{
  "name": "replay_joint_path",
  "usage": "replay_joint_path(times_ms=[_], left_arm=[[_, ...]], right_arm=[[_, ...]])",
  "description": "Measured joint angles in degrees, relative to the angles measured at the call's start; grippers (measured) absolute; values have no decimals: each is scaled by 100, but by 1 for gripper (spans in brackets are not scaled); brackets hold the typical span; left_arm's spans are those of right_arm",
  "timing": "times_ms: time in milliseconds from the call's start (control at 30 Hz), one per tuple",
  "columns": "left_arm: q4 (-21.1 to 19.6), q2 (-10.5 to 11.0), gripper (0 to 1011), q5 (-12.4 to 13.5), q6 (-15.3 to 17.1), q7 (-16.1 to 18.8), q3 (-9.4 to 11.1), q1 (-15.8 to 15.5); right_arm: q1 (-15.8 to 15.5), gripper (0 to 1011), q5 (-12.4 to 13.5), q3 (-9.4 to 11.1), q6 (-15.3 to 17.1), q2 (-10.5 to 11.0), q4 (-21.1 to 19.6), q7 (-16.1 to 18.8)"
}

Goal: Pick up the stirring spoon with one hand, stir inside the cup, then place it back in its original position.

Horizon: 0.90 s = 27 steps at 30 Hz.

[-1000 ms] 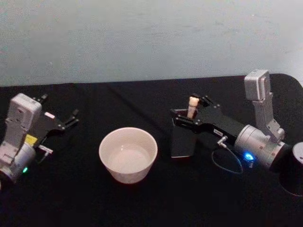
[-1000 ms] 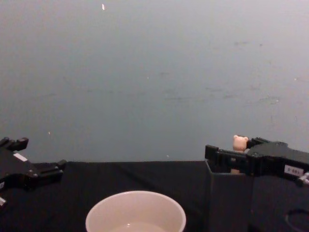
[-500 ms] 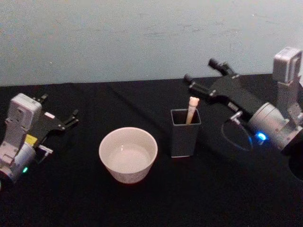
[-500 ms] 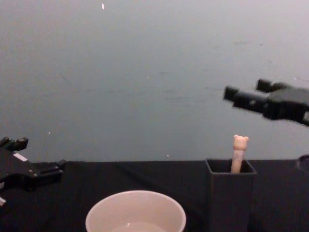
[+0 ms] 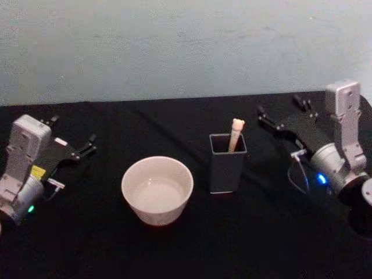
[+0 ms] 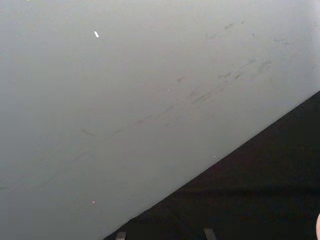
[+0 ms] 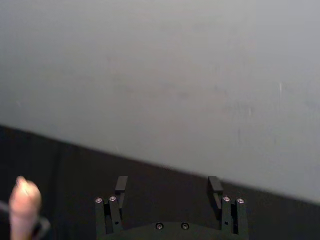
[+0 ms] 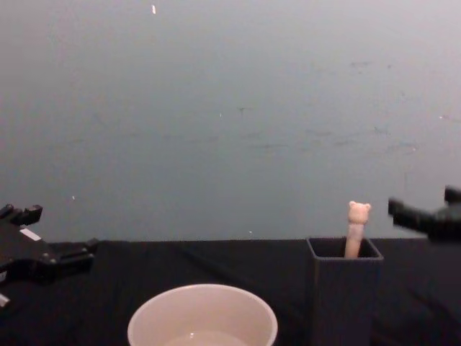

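The stirring spoon (image 5: 235,133) stands in the dark grey square holder (image 5: 227,163). It leans a little, and its small bear head (image 8: 359,211) pokes up above the holder's rim. Nothing is touching it. The holder sits on the black table (image 5: 174,250), just beside the cup (image 5: 157,189). The cup is wide, round and cream-white, and it is on the robot's left side of the holder.

The right gripper (image 5: 282,113) is off to the right of the holder, well apart from the spoon. Its two black fingers (image 7: 215,185) are spread wide with nothing between them. In the right wrist view the spoon's pale top (image 7: 24,205) shows off to one side of those fingers.

The left gripper (image 5: 72,137) rests at the far left of the table, away from the cup. Its fingers are apart too, and they hold nothing.
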Motion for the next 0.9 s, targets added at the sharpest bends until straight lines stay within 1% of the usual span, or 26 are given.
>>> replay_joint_path(times_ms=[100, 300, 433, 900], left_arm=[[0, 0, 1001, 0, 0, 0, 0, 0], [0, 0, 1001, 0, 0, 0, 0, 0], [0, 0, 1001, 0, 0, 0, 0, 0], [0, 0, 1001, 0, 0, 0, 0, 0]], right_arm=[[21, 1000, -84, -38, 84, -61, 213, -4], [56, 1000, -177, -76, 193, -146, 465, 113], [67, 1002, -209, -73, 215, -169, 514, 145], [66, 1002, -205, -76, 212, -160, 497, 143]])
